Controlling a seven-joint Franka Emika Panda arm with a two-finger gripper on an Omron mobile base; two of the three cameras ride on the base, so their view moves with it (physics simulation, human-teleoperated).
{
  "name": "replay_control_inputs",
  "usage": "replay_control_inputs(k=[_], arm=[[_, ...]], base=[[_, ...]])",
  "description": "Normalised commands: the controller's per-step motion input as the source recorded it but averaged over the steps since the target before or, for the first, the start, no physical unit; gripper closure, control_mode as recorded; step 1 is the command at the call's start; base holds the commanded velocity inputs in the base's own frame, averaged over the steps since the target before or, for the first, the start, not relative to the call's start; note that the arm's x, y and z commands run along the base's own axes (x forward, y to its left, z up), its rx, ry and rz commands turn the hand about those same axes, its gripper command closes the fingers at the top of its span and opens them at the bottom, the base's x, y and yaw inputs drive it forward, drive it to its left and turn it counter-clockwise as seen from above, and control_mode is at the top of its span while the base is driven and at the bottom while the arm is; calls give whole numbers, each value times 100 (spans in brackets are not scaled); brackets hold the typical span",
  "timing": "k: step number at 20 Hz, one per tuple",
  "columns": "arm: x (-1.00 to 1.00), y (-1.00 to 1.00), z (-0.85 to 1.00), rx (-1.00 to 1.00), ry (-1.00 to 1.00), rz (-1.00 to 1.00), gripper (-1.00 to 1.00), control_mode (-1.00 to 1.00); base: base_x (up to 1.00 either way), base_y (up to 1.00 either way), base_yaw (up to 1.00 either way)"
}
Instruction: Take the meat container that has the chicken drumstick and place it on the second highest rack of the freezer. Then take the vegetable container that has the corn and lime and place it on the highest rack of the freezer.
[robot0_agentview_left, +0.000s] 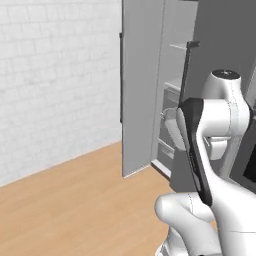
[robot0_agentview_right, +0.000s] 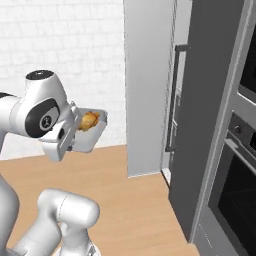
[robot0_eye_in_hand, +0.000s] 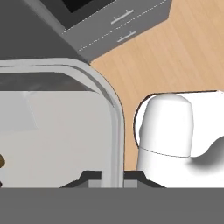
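My gripper is shut on the rim of the meat container, a pale grey tray with rounded corners. In the right base view the meat container hangs in the air, tilted, in front of the white brick wall, with the golden-brown chicken drumstick inside it. The freezer stands open ahead, its door swung out to the left. Inside it I see the highest rack and, below it, the second highest rack. The container is well short of the freezer. The vegetable container is out of view.
A long black bar handle runs down the dark grey cabinet front beside the open door. A wall oven stands at the right. Grey drawers sit under the racks. Wooden floor lies open to the left.
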Motion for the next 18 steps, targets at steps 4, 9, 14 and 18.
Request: replay_control_inputs(k=[4,9,14,18], arm=[[0,0,0,0,0,0,100,100],[0,0,0,0,0,0,100,100],[0,0,0,0,0,0,100,100],[0,0,0,0,0,0,100,100]], base=[[21,71,-33],[39,55,-41],[48,54,-43],[49,53,-42]])
